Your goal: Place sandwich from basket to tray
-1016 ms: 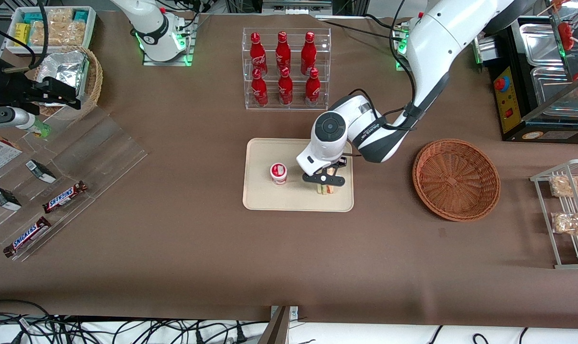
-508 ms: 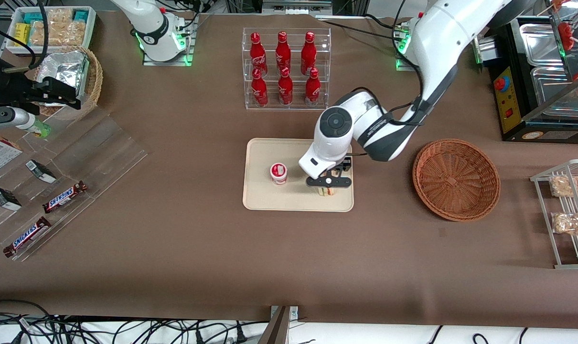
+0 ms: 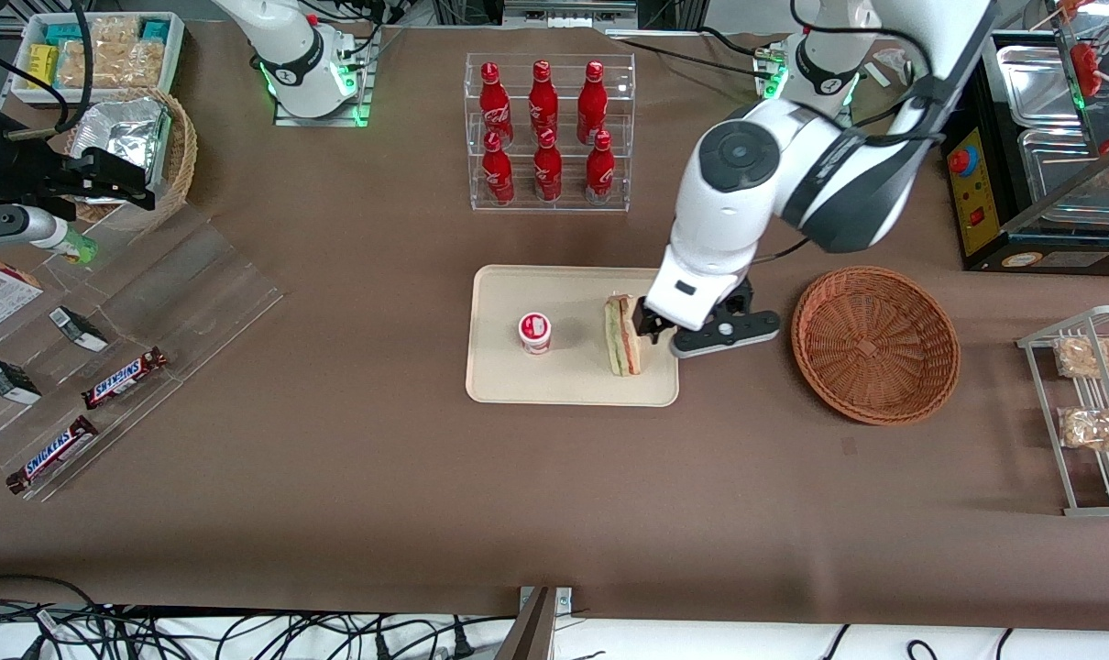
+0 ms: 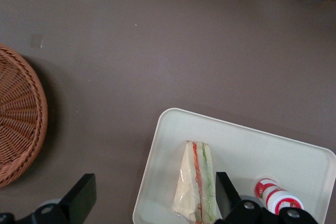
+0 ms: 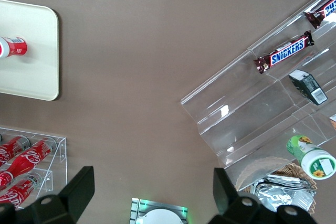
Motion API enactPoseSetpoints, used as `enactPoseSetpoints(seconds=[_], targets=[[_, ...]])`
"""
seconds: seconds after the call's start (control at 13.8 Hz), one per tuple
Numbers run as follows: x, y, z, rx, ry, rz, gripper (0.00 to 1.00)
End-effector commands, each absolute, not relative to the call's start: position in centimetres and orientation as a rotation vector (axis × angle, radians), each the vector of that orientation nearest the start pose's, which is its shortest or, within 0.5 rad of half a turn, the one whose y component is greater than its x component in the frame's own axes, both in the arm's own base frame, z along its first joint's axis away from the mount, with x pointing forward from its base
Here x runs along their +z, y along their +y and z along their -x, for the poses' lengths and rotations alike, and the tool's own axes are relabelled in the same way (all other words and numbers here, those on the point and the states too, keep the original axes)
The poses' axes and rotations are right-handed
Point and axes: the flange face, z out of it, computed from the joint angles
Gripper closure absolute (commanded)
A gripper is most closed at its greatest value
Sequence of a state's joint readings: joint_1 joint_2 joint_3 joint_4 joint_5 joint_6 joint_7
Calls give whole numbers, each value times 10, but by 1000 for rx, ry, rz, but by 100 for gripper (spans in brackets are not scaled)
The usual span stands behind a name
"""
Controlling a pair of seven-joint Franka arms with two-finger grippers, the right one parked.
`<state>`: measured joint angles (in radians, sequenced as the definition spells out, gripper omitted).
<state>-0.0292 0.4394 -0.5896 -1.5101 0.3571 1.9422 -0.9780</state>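
Lifted clear of the sandwich (image 3: 622, 335) (now resting on the tray (image 3: 504, 380)), the claw (image 3: 692, 337) hangs just beside it, spread wide, gripping nothing.

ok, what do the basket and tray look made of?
Basket: looks like woven wicker, reddish-brown, with visible weave ribs. Tray: probably plastic, cream, smooth matte with rounded corners; the sandwich sits on it. Gripper hangs open above the tray's basket-side edge.
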Motion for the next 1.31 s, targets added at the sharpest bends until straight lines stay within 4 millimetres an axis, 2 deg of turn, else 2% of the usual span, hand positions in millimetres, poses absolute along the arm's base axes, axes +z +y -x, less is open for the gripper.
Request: enactPoseSetpoints(seconds=[0.0,0.36,0.51,0.65,0.94,1.23], targets=[[493,-291,-602,-158,-576,3077,0],[554,-215,-617,-24,-490,3087,0],[567,-185,-624,7,-487,3116,0],[576,-167,-622,30,-461,3118,0],[581,-117,-625,63,-395,3154,0],[605,-56,-605,40,-234,3211,0]])
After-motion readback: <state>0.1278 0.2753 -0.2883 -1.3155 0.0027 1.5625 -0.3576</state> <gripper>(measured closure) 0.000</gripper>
